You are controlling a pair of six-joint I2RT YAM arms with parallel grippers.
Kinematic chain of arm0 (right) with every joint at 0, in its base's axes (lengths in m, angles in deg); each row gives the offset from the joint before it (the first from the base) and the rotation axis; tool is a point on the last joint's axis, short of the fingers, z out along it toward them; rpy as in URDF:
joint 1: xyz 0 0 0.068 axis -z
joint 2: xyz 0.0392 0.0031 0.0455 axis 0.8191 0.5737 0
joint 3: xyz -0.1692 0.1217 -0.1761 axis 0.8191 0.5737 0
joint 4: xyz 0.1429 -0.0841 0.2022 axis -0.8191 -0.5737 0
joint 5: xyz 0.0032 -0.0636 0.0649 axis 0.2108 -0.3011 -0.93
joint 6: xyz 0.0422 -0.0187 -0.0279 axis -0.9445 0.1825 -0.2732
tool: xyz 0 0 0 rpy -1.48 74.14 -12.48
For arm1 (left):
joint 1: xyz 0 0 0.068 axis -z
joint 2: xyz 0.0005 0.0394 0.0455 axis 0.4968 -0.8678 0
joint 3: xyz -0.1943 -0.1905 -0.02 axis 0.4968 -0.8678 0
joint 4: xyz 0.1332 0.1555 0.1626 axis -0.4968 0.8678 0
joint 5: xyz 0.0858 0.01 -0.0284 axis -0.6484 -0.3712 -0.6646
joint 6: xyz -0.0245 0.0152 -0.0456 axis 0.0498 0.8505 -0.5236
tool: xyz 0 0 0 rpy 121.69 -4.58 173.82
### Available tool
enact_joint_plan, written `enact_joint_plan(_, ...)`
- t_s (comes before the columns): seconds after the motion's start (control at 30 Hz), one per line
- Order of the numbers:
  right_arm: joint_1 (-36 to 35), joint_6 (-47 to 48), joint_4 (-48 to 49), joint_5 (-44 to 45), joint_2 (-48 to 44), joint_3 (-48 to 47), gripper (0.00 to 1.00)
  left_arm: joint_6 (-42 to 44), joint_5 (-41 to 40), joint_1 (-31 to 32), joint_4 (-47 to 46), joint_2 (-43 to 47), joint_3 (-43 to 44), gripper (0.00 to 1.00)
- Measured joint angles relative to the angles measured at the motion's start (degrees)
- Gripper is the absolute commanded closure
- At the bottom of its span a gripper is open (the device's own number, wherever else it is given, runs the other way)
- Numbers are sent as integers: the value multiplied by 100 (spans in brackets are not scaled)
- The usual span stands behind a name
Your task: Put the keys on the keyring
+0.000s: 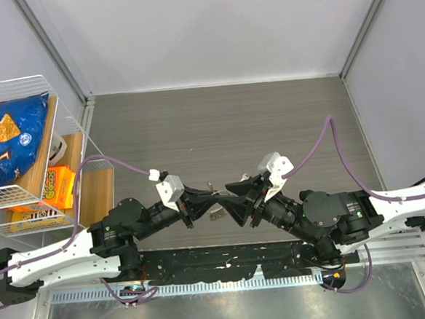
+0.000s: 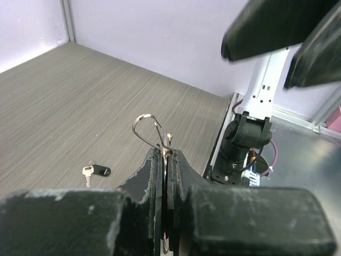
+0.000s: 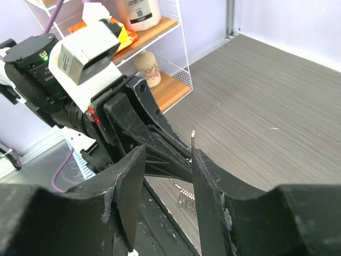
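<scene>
My left gripper [image 1: 209, 196] [image 2: 167, 152] is shut on the keyring [image 2: 145, 126], a thin silver wire loop that sticks up out of its jaws. A sliver of key [image 2: 169, 138] stands beside it. A small silvery chain tassel hangs below the two meeting grippers. My right gripper [image 1: 233, 196] [image 3: 168, 152] faces the left one tip to tip, jaws open. A thin metal key tip [image 3: 192, 140] shows at its right finger's edge. A silvery key [image 2: 96, 171] with a black fob lies alone on the wood-grain table [image 1: 217, 123].
A white wire shelf [image 1: 64, 119] stands at the left with a blue chip bag [image 1: 7, 137], an orange snack pack [image 1: 54, 186] and a small jar [image 3: 147, 68]. Pale walls close the table's far and side edges. A metal rail [image 1: 228, 282] runs along the near edge.
</scene>
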Motion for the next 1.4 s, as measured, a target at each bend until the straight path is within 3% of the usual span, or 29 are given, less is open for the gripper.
enact_joint_plan(0.2, 0, -199, -1298, 321, 610, -1169, 53, 83, -15, 0, 254, -4, 7, 100)
enact_joint_plan(0.5, 243, -514, -2577, 238, 946, -1711, 59, 105, -66, 0, 909, -79, 214, 100)
enact_joint_plan(0.93, 1631, -590, -2667, -1534, 855, -1613, 58, 103, -96, 0, 1499, -83, 356, 100)
enact_joint_plan(1.4, 2100, -741, -2671, -2415, 1515, -1602, 64, 127, -131, 0, 1690, -256, 409, 100)
